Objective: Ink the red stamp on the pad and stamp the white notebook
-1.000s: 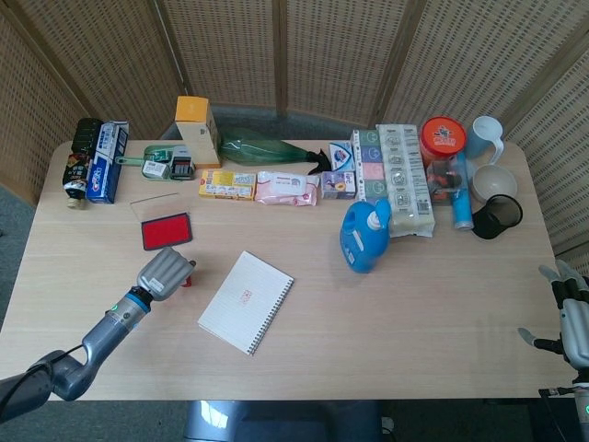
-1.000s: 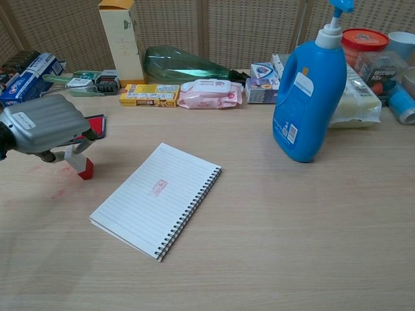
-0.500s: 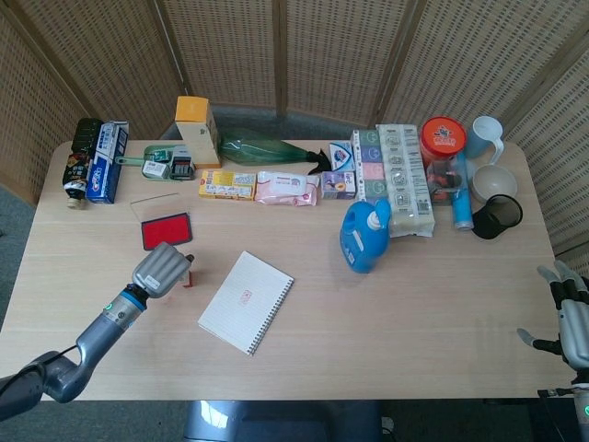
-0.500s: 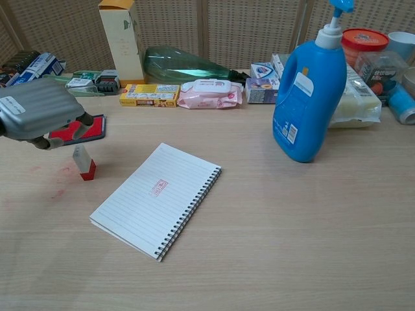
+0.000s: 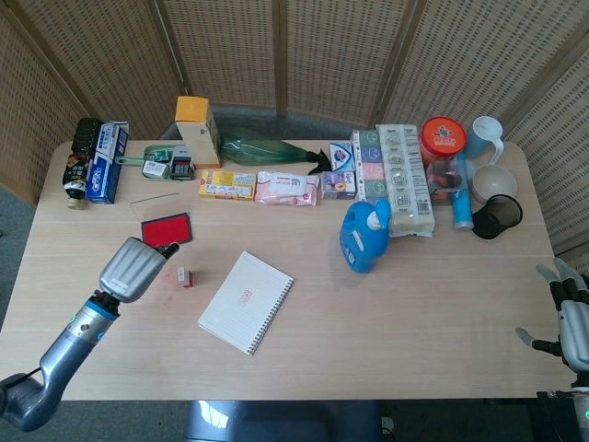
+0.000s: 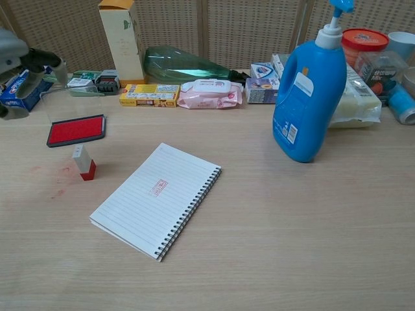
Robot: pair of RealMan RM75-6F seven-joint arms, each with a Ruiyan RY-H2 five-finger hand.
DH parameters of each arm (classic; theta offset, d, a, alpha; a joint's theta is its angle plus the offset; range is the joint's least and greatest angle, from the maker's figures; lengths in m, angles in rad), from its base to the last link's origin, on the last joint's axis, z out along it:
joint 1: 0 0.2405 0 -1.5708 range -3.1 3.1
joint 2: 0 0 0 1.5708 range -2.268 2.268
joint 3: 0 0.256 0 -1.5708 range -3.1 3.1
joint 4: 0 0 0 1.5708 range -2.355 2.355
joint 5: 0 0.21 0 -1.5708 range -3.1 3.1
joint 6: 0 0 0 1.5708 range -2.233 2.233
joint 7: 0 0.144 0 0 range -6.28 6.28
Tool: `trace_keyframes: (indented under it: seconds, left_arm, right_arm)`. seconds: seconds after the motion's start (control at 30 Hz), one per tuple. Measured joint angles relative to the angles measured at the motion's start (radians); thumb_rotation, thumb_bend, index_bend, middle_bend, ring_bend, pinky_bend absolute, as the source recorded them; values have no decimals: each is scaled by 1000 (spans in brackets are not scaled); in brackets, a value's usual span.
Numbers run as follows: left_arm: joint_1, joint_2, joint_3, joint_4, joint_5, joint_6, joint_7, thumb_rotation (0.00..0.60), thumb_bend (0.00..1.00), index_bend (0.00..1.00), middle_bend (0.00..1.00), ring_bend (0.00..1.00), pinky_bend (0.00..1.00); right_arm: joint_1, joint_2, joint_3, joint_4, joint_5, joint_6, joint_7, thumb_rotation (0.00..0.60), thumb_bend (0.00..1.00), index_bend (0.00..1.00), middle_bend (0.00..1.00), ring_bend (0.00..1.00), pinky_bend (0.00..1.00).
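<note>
The white spiral-bound lined notebook (image 5: pixel 246 301) lay open and flat on the pale wooden table (image 5: pixel 414 313), bearing a small red stamped mark (image 6: pixel 157 188) near the middle of its page. To the left of the notebook, a little apart from its edge, the small red-based stamp with a pale top (image 5: pixel 183 276) stood on the table, touched by nothing. Beyond the stamp, farther from the notebook and toward the back row of goods, sat the flat red ink pad in its dark tray (image 5: pixel 167 229), with its clear lid (image 6: pixel 62 103) standing behind it.

The left hand (image 5: pixel 134 268), grey-backed, hung above the table to the left of the stamp, apart from it and just in front of the pad; it held nothing, and its fingers were spread. The right hand (image 5: pixel 569 318) hung far to the right of the notebook, at the table's edge, fingers spread and empty.

A tall blue detergent bottle with a pump (image 6: pixel 310 97) stood to the notebook's right.
</note>
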Motion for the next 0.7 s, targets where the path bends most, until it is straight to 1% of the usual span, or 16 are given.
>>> trace_keyframes:
  seconds: [0.1,0.2,0.27,0.37,0.57,0.7]
  left_arm:
    - [65,69,16,-120,-23,51,6,492,34,19,57,176,322]
    - [141,105,40,-174,-29,128,-7,486,27,8,35,155,277]
    - [193,112,54,-173,-25,184,-40,486,26,3,24,144,265]
    - [249,111,73,-147,-17,239,-111,486,25,0,17,137,253]
    - [361,90,98,-93,-50,299,-249,491,26,0,0,108,179]
    - [386,87,98,-81,-52,328,-257,492,25,0,0,103,167]
  right_arm:
    - [-4,-5,0,5,-12,16,-2,600,0,116,7,0,0]
    - [-7,-14,2,17,-26,36,0,600,0,112,6,0,0]
    - [-10,-22,4,28,-33,47,0,600,0,112,5,0,0]
    - [-11,-27,7,37,-33,50,5,600,0,112,5,0,0]
    - [-12,-27,20,49,-22,58,12,600,0,112,5,0,0]
    - [-15,-27,23,56,-20,61,23,600,0,112,5,0,0]
